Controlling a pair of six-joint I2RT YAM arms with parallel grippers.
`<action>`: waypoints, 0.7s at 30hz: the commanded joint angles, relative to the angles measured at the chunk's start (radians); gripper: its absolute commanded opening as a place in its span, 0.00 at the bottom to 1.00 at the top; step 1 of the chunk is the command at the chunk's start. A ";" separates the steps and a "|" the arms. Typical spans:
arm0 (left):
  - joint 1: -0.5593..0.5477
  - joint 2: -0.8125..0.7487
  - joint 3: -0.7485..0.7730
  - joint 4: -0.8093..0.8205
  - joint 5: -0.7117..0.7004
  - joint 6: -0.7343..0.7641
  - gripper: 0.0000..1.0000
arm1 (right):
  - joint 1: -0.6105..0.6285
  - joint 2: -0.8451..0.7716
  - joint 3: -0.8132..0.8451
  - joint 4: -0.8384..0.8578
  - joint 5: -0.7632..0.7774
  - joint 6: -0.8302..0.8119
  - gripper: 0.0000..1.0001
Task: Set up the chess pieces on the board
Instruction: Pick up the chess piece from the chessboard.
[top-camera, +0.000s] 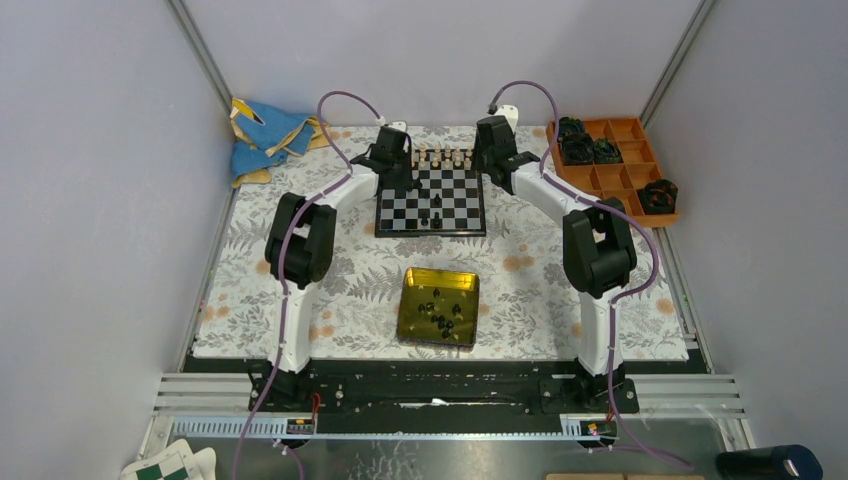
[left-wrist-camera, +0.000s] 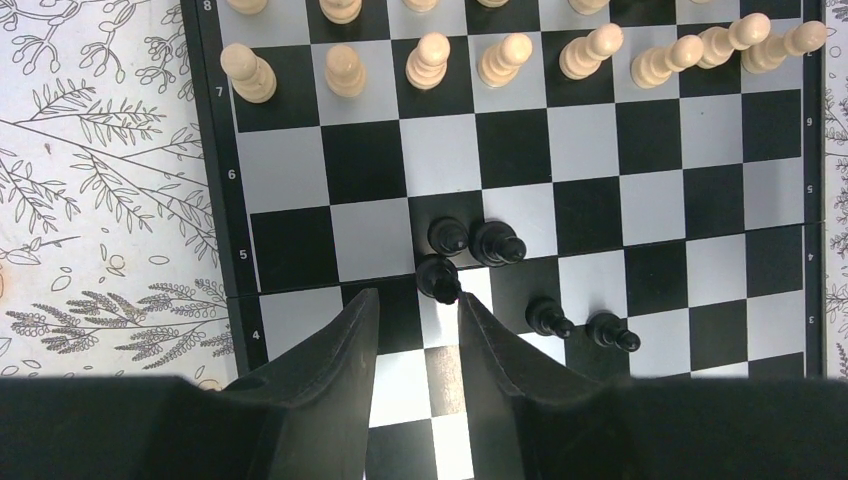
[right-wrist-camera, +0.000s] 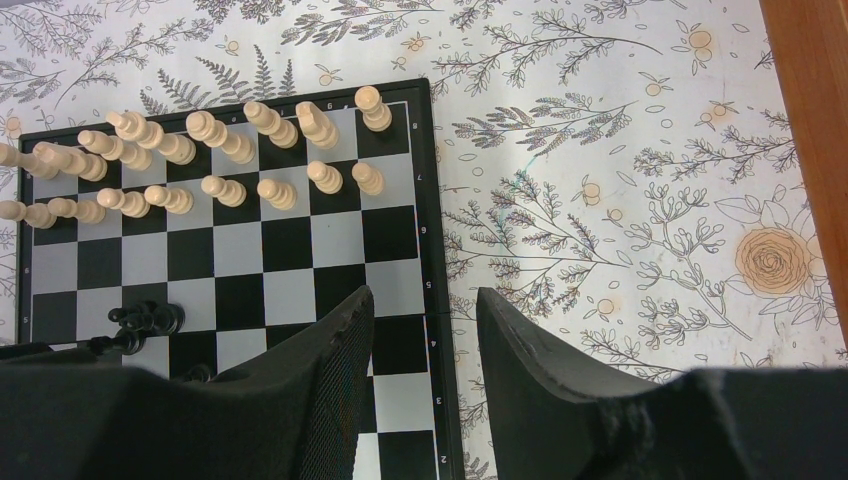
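Both arms are stretched forward and bent down over the board (top-camera: 455, 205), which is laid on a floral cloth (top-camera: 340, 280) inside a grey-walled cell. The left gripper (left-wrist-camera: 417, 300) is held narrowly parted and empty just short of five glossy black chess pieces (left-wrist-camera: 447, 236) clustered mid-board. The right gripper (right-wrist-camera: 425, 295) is spread wider, empty, over the board's edge. More black figures are seen in a shiny yellow tin (top-camera: 405, 305). Cream pieces (left-wrist-camera: 505, 58) are ranked along the far rows.
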 joint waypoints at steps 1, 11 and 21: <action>0.003 0.010 0.038 0.002 0.016 -0.002 0.41 | 0.000 -0.021 0.010 0.041 0.005 0.009 0.49; -0.002 0.036 0.066 0.000 0.034 -0.007 0.41 | -0.002 -0.021 0.005 0.042 0.009 0.004 0.49; -0.005 0.057 0.085 0.000 0.042 -0.007 0.39 | -0.002 -0.018 0.009 0.042 0.011 -0.001 0.49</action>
